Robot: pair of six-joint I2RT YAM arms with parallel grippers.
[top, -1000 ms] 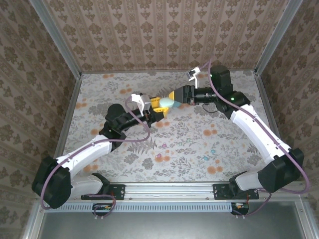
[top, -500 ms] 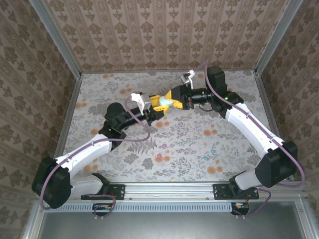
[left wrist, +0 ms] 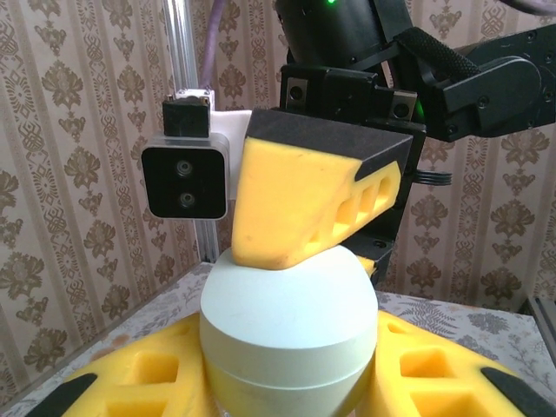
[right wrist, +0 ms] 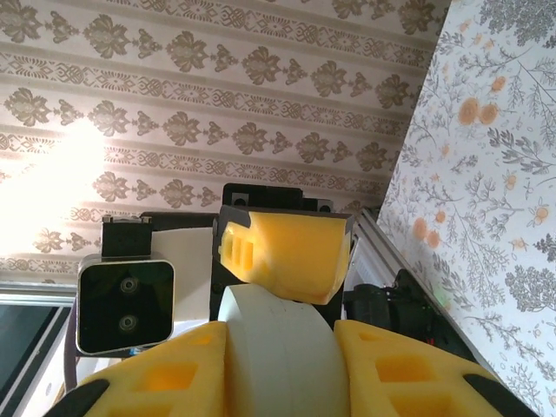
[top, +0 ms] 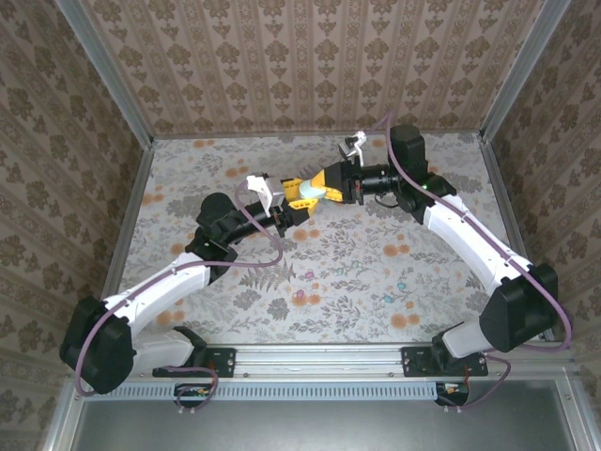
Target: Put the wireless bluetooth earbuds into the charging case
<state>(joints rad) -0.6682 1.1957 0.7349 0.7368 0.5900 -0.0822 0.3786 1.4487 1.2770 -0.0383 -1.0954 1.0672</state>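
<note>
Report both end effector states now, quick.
Left end effector: closed on the charging case.
Right end effector: closed on the same charging case.

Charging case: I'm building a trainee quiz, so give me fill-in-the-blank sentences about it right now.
The left claw and right claw hold the charging case ___ the tablecloth. Their fingers are coloured ___. The tablecloth is printed with ___.
Missing: above; yellow; flowers.

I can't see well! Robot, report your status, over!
Left claw shut on case, up in the air. Right claw gripping it too. Case lid closed. Claws crowd each other.
</note>
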